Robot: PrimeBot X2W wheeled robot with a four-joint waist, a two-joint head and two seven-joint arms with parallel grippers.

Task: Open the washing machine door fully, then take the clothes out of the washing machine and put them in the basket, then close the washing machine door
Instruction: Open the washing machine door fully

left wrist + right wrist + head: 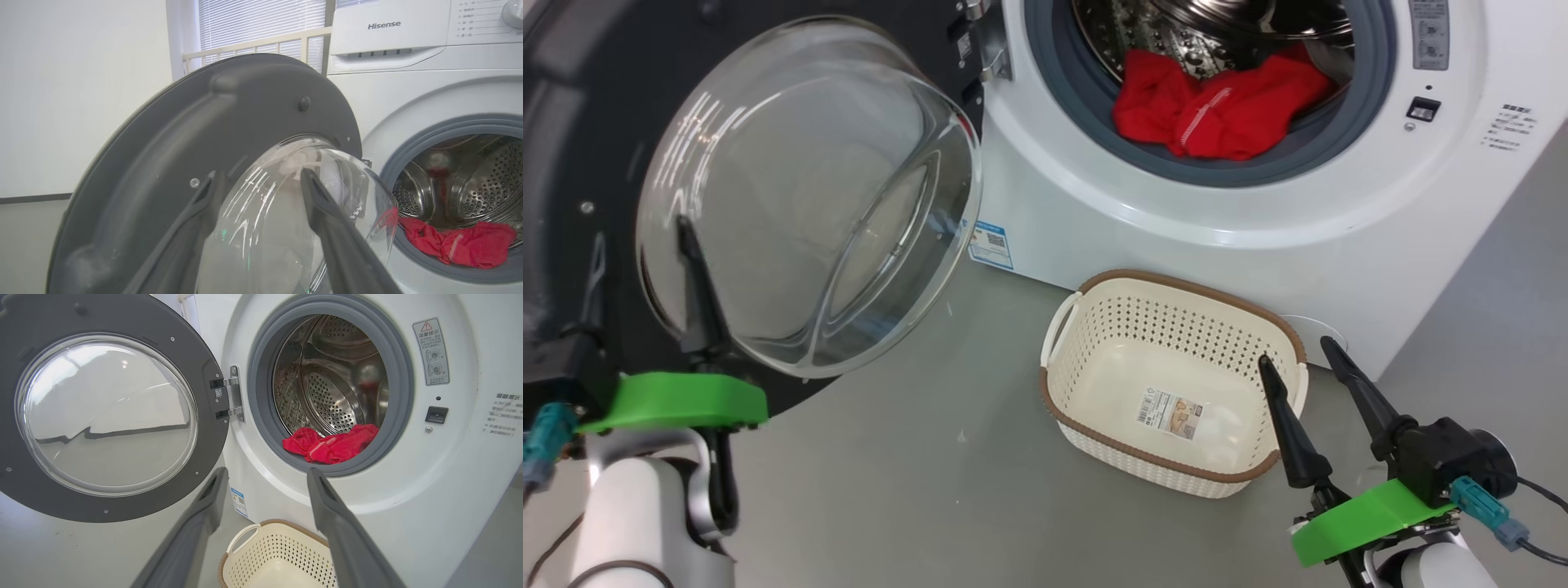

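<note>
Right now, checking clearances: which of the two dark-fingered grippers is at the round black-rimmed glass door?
The left gripper: open at the bulging glass bowl of the washing machine door. The right gripper, also open, is by the cream perforated basket.

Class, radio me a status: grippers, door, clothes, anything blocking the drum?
Left gripper open at door glass. Right gripper open near basket. Door wide open; clothes at drum mouth, none in basket. Opening unblocked.

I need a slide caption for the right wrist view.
Open right claw faces the washing machine: door swung open, red clothes at its mouth, basket below.
</note>
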